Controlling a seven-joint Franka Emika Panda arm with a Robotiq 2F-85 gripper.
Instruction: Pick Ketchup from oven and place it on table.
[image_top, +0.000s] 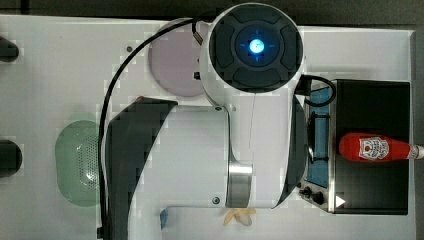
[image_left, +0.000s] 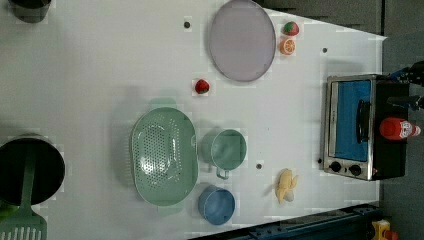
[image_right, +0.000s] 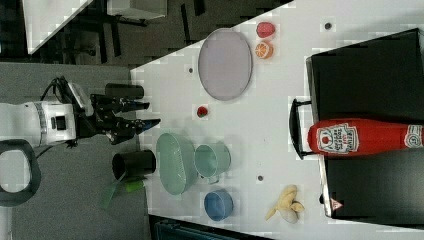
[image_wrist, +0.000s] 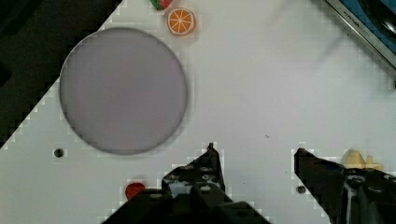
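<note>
Overhead, gripper (image_wrist: 254, 156) agape above table (image_wrist: 261, 84).

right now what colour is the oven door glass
Blue-tinted, clearest in the left view on the oven.

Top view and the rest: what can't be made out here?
- Top view: the white robot arm covers much of the white table, the green colander and the lilac plate.
- Left view: the red ketchup bottle on the black-topped oven; label unreadable.
- Wrist view: open gripper; fingers cut off.
</note>
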